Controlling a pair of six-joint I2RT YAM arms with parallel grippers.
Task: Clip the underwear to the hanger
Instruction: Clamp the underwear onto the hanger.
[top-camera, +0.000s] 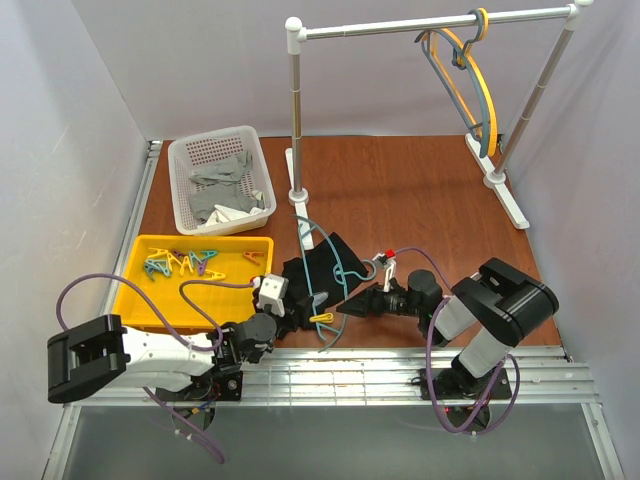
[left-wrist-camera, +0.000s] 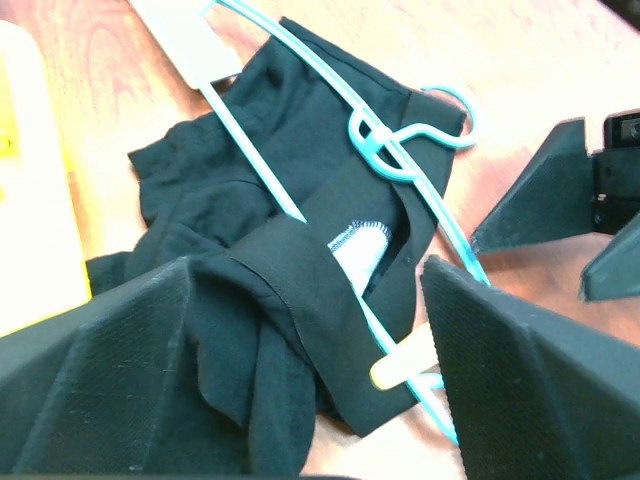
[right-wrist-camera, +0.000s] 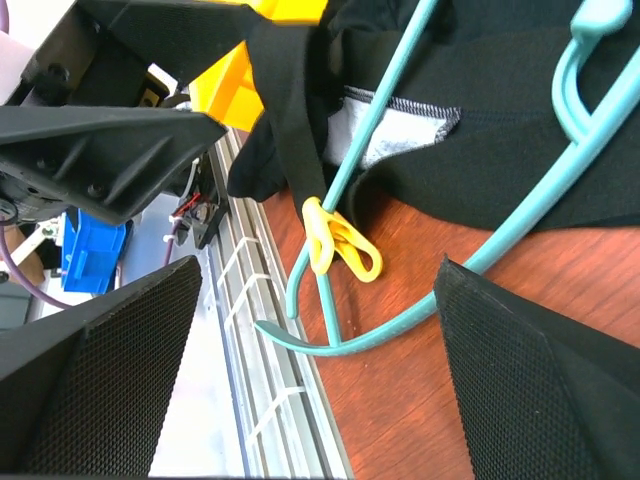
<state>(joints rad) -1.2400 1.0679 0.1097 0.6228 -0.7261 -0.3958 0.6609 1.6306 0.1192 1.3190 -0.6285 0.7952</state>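
The black underwear (top-camera: 325, 265) lies crumpled on the wooden table with the teal hanger (top-camera: 335, 268) laid across it. A yellow clip (top-camera: 322, 317) pinches the fabric's waistband to the hanger's lower bar near the table's front edge. My left gripper (top-camera: 290, 312) is open; in the left wrist view the underwear (left-wrist-camera: 290, 230) and the clip (left-wrist-camera: 405, 362) lie between its wide-spread fingers (left-wrist-camera: 120, 380). My right gripper (top-camera: 355, 302) is open too, facing the clip (right-wrist-camera: 340, 245) and the hanger's end (right-wrist-camera: 400, 300), with nothing held between its fingers (right-wrist-camera: 540, 380).
A yellow tray (top-camera: 150, 300) of loose clips sits left of the underwear. Behind it is a white basket (top-camera: 183, 190) of grey cloths. A white rail stand (top-camera: 295, 110) carries a yellow and a grey-blue hanger (top-camera: 470, 85). A metal grille (top-camera: 400, 372) runs along the front edge.
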